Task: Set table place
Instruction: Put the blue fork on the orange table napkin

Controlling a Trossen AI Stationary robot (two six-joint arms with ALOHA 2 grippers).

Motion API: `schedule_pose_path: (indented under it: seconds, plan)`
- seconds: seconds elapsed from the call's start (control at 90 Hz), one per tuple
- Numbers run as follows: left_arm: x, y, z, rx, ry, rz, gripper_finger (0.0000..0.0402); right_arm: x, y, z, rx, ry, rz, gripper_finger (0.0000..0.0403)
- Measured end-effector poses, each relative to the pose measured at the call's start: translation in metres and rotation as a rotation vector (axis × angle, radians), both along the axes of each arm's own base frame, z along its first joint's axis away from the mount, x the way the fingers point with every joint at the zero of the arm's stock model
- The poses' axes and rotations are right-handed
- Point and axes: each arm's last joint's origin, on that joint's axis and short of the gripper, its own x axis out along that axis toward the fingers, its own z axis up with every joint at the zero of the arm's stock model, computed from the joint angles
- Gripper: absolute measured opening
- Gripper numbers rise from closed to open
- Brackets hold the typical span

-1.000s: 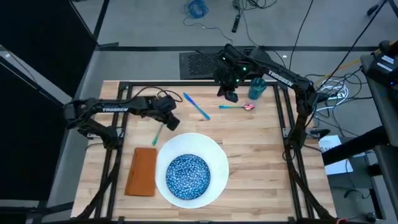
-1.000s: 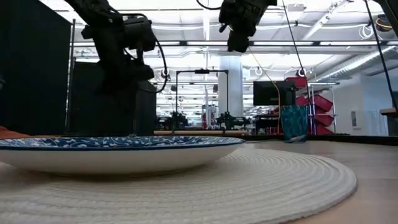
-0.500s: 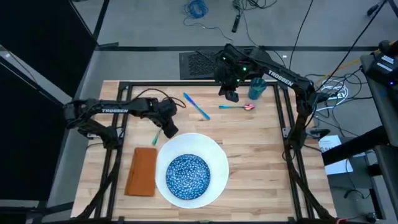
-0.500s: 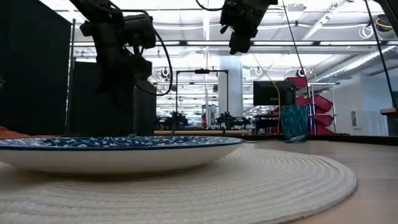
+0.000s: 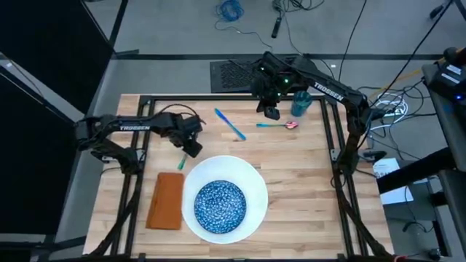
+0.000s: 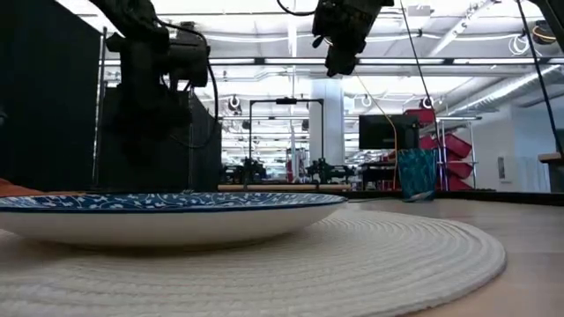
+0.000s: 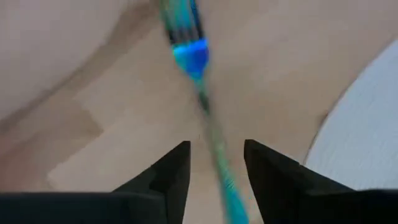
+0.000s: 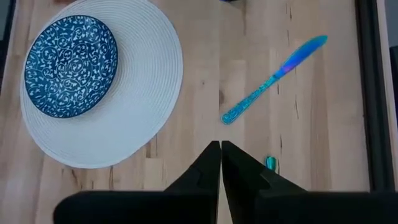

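— While the white placemat (image 5: 251,191) lies near the table's (image 5: 306,189) front edge, where does the rest of the setting sit?
— A blue patterned plate (image 5: 220,206) rests in the placemat's middle. An orange napkin (image 5: 166,200) lies flat just beside the placemat, on the left arm's side. Beyond the plate lies a light-blue knife (image 5: 230,124); further toward the right arm are a spoon (image 5: 277,125) and a teal cup (image 5: 301,102).
— And the fork?
— A green-blue fork (image 5: 182,160) lies just off the placemat's rim, between placemat and left gripper (image 5: 191,148).
— How do the fingers stand?
— In the left wrist view the fingers (image 7: 166,177) are narrowly parted, with the fork's handle (image 7: 214,146) running between them; whether they touch it, I cannot tell. The right gripper (image 8: 220,149) hangs high beyond the plate, near the cup, its fingers pressed together on nothing.
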Motion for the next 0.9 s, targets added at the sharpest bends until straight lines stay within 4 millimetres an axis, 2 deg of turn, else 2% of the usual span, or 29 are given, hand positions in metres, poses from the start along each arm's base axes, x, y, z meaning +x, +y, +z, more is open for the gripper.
schedule_pose_path:
  seconds: [0.456, 0.778, 0.9]
  plan:
    - [0.012, 0.005, -0.03, 0.004, 0.102, -0.057, 0.0137, -0.001, -0.002, 0.0, 0.001, -0.002, -0.009, 0.0]
    - [0.013, 0.008, -0.03, 0.04, 0.097, -0.064, 0.0137, 0.0, -0.002, 0.0, -0.001, -0.008, -0.011, 0.0]
    - [0.014, 0.008, -0.037, 0.032, 0.125, -0.064, 0.0137, 0.0, -0.002, 0.0, 0.002, -0.003, -0.011, 0.0]
